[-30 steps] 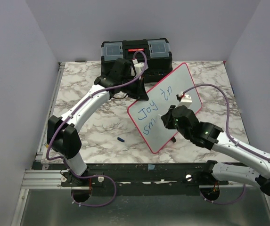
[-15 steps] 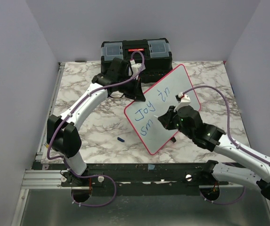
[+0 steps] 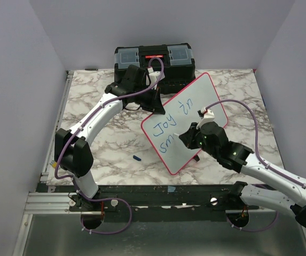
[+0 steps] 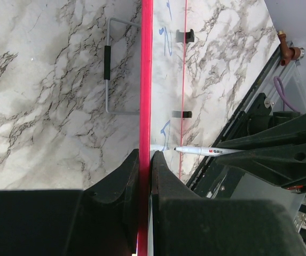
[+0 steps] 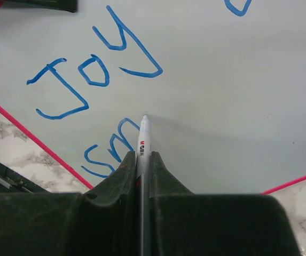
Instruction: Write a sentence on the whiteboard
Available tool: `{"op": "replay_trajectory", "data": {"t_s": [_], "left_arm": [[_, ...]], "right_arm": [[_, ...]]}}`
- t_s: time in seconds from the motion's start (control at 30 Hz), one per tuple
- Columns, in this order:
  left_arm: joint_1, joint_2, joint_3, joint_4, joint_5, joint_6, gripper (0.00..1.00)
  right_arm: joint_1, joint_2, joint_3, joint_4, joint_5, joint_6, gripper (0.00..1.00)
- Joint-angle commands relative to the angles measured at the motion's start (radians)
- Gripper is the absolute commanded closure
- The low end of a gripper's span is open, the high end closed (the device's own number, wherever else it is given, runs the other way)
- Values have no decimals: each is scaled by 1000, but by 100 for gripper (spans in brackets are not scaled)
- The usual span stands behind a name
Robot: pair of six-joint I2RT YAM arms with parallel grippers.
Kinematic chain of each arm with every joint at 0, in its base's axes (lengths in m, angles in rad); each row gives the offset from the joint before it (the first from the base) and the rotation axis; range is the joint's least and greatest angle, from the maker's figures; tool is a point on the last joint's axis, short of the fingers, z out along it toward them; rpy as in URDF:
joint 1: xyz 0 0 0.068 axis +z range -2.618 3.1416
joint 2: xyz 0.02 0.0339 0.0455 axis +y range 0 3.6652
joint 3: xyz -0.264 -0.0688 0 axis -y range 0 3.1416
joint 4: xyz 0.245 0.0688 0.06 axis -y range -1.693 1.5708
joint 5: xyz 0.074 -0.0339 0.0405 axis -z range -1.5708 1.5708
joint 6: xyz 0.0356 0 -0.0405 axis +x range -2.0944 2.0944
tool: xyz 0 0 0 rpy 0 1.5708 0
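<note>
Occupying the centre of the marble table [image 3: 104, 144] in the top view, the whiteboard [image 3: 206, 90] has the left gripper [image 3: 156, 108] at its 10 o'clock edge and the right gripper [image 3: 188, 137] over its 5 o'clock part. The left wrist view shows the left jaws clamped on the board's red rim. The right wrist view shows the right jaws pinching a marker [image 5: 143, 133], its tip against the board at 5 o'clock from "Joy".

The table [image 3: 115, 149] has a white marble-pattern top with grey veins. Plain pale lilac walls stand close around the table: behind it [image 3: 158, 26], left of it [image 3: 14, 106] and right of it [image 3: 297, 80]. A black toolbox [image 3: 179, 56] sits at the table's far edge. Along the table's near edge runs a black rail [image 3: 46, 200], with a dull grey metal surface [image 3: 163, 240] below. The light is soft and even.
</note>
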Motion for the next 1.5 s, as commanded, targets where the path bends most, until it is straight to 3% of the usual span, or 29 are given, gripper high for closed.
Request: {"op": "replay_trajectory", "data": {"t_s": [0.0,1.47], "left_arm": [[-3,30,5,-43,-77,86,100],[-3,24,3,-23,-73,69,100]], "right_arm": [[-10,-11,-10,18,20,0,99],[-15,0,-64,20,-95,-12,99]]}}
